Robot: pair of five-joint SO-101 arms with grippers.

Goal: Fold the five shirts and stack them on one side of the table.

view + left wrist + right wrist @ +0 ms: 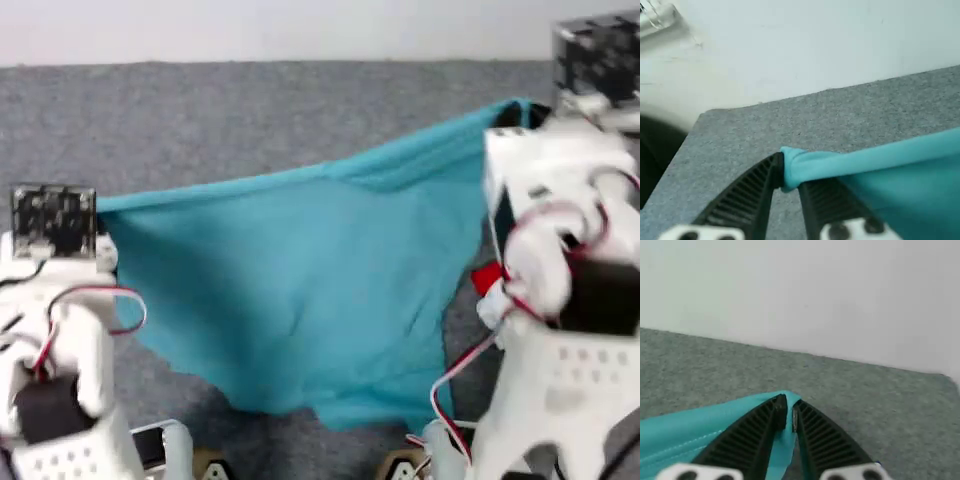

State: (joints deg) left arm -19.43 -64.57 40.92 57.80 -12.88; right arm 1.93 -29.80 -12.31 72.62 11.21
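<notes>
Above the grey table [250,120], a teal shirt [300,290] is held stretched between the two arms. Its upper edge runs from the left arm [60,330] up to the right arm [560,260], the right end being farther back and higher in the high view. Below that edge the cloth is spread wide and narrows toward the near side of the table. Whether the lower edge rests on the table cannot be told.

In the left wrist view, the left gripper [785,172] is clenched on a bunched corner of the shirt [880,170]. The cloth is pinched between the two ribbed black jaws and leads away to the right as a taut band. The far left corner of the table [740,135] is seen beyond it.

In the right wrist view, the right gripper [789,412] is clamped on the shirt [700,430] with the jaw tips all but touching. A thin fold of cloth is caught between them and the rest trails off to the left.

A white wall [300,30] stands behind the far edge of the table. A small red piece [487,278] is seen just beside the right arm, at the right edge of the shirt; what it is cannot be told.
</notes>
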